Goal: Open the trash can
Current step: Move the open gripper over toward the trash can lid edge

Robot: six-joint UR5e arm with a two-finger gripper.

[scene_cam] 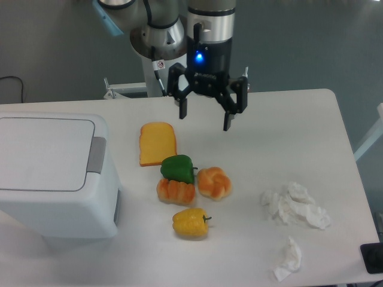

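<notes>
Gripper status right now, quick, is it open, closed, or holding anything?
Gripper: open, holding nothing, above the table.
</notes>
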